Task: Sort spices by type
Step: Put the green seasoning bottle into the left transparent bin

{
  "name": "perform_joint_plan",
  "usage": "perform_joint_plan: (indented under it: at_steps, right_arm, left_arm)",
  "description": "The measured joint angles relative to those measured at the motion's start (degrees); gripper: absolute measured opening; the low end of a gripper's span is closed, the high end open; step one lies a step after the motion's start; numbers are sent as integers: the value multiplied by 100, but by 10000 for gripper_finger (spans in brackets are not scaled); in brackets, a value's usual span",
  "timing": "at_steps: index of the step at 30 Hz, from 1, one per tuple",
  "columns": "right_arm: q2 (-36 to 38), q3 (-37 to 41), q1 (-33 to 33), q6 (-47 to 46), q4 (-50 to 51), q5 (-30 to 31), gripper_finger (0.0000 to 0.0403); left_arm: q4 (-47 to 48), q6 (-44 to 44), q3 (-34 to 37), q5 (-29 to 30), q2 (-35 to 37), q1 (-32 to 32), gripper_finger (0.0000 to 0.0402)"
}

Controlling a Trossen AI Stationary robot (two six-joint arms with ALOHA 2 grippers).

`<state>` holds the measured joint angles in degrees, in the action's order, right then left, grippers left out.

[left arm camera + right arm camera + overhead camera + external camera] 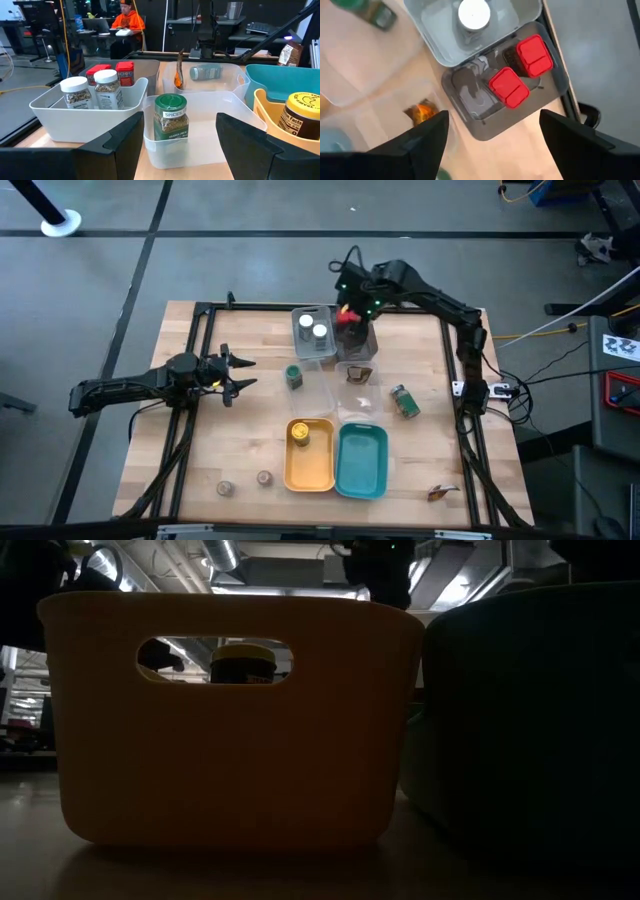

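My right gripper [492, 135] hangs open, pointing down, above a grey tray [485, 125] that holds two red boxy tins [509, 87] [535, 55]; in the high view it is at the far middle [352, 308]. Beside it, a white tray [312, 350] holds two white-lidded jars [108, 89] [76, 91]. A green-lidded jar [170, 117] stands in a clear tray [165, 150], straight ahead of my left gripper [240, 375], which waits open and level at the table's left. A yellow jar [300, 433] stands in the yellow tray [312, 470]. Another green-lidded jar [404, 402] lies on its side on the table.
A teal tray [362, 460] sits right of the yellow one. A second clear tray [358, 375] holds a brown-orange packet. Two small brown jars [226, 488] [265, 477] stand near the front left, and a small packet [440, 493] lies near the front right. A person in orange [127, 22] sits beyond the table.
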<state>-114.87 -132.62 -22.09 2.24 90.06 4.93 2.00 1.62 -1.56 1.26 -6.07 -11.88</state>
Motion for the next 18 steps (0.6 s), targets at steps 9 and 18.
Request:
perform_joint_plan:
  at_steps: [9, 18]
  right_arm:
    - [893, 881, 346, -987, -19, 226, 309]
    - [2715, 3861, 1007, -3079, 4, 494, 309]
  left_arm:
    - [0, -20, 0, 0, 3, 0, 233]
    - [0, 3, 0, 0, 1, 0, 233]
